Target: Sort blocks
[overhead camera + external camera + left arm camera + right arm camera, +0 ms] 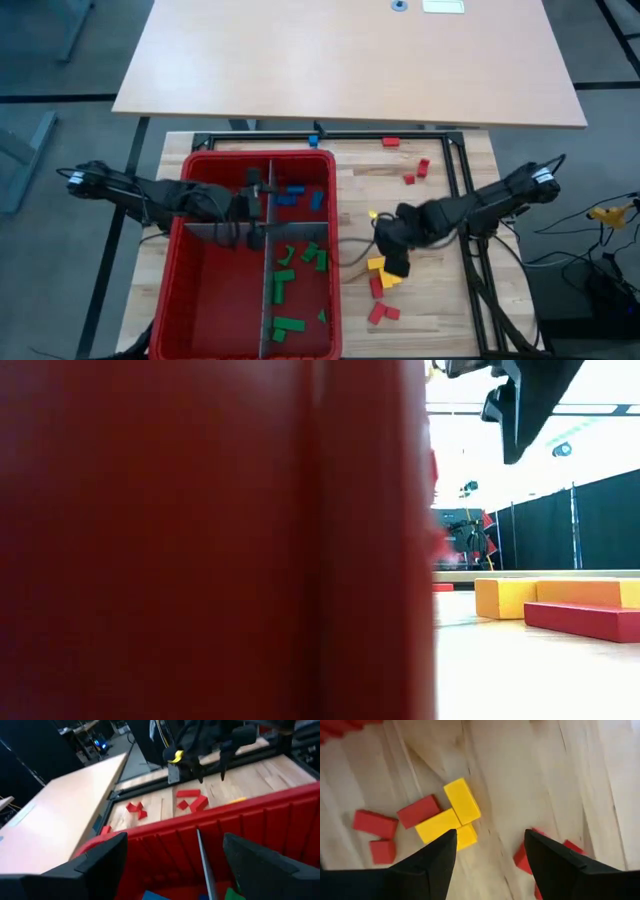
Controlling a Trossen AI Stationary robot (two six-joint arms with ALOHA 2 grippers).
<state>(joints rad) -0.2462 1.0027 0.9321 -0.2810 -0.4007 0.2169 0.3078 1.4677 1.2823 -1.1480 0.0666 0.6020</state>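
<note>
Yellow blocks lie under the open right end effector; left end effector open above the bin.

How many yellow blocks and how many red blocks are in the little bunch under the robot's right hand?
Yellow blocks: 3
Red blocks: 3 in full view
Total: 6, not counting reds half hidden behind the right hand.

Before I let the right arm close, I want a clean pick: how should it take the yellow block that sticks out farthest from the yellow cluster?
Grip that yellow block across its narrow width, near its free end, coming straight down. It lies flat; its other end meets the other yellow blocks. The right gripper hangs open above it.
</note>
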